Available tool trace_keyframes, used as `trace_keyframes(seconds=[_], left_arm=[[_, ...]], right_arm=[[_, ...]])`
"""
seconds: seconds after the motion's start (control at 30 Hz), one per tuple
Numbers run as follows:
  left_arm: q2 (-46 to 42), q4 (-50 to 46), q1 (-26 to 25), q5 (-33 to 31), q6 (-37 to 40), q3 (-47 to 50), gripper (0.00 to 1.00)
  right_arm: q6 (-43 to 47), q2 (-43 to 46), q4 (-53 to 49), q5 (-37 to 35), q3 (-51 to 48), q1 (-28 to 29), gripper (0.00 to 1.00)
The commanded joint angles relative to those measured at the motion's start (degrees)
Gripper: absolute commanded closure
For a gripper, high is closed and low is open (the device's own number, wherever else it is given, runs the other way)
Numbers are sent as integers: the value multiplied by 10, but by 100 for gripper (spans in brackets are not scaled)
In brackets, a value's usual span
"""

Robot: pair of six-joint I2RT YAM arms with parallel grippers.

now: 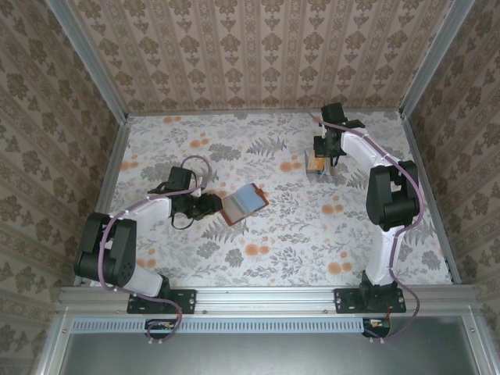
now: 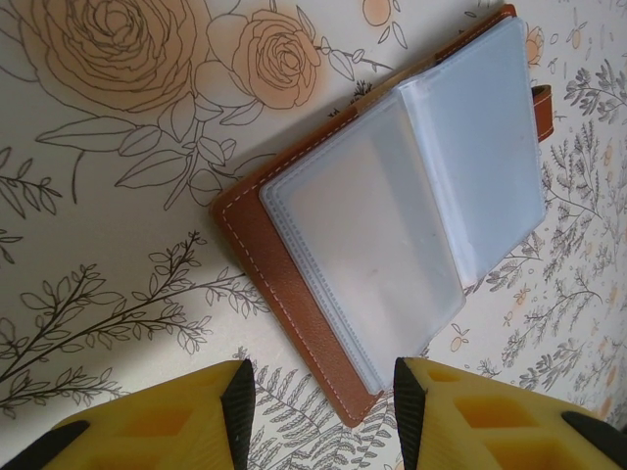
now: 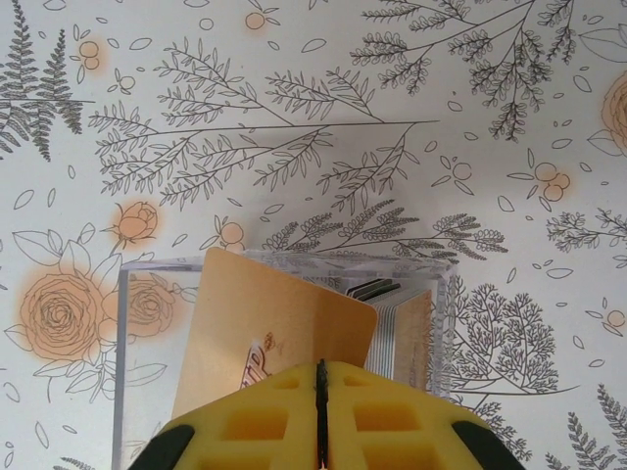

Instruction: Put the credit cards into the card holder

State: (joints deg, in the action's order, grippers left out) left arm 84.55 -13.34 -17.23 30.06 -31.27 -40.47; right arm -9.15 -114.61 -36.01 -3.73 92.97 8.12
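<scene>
Nearest the bases, on the left, the left gripper (image 1: 214, 205) lay low over the floral-printed table (image 1: 289, 250). Its 2 yellow fingers (image 2: 470, 416) stood partly apart; between their black-edged tips sat the near corner of the small reddish-brown, leather-like folding card holder (image 2: 274, 284). A strip of table showed between the left-hand finger and the cover; I could not tell whether the other finger touched it. The card holder lay open on the table just beyond the tips, with its frosted clear plastic sleeves (image 2: 382, 255) facing up and 1 sleeve overlapping the next; its small closing tab (image 2: 542, 108) stuck out at the far edge.

Farther back and to the right, well apart from the card holder, the right gripper (image 3: 320, 382) hung over a small clear plastic box (image 3: 127, 333); its fingers were pressed together, with only a thin dark line between them. Beneath them a tan rectangular card (image 3: 274, 323) leaned in the box, its near edge hidden by the fingertips; whether it was pinched I could not tell. More thin pale cards (image 3: 397, 313) stood on edge beside it.
</scene>
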Motion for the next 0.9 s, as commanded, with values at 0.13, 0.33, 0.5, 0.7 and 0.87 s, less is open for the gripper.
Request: trace_keyframes(seconds=[0.13, 0.33, 0.5, 0.7, 0.87], left_arm=[[0, -8, -3, 11, 2, -11, 56], [-5, -13, -2, 10, 4, -12, 55], [-3, -14, -3, 11, 6, -15, 55], [-2, -21, -3, 11, 9, -20, 55], [-2, -25, -3, 11, 11, -22, 55]], right_arm=[[-20, 18, 10, 29, -6, -12, 71], [-21, 25, 17, -4, -9, -17, 55], [-21, -2, 12, 1, 6, -20, 51], [-10, -35, 32, 37, 11, -21, 53], [4, -52, 25, 42, 25, -21, 63]])
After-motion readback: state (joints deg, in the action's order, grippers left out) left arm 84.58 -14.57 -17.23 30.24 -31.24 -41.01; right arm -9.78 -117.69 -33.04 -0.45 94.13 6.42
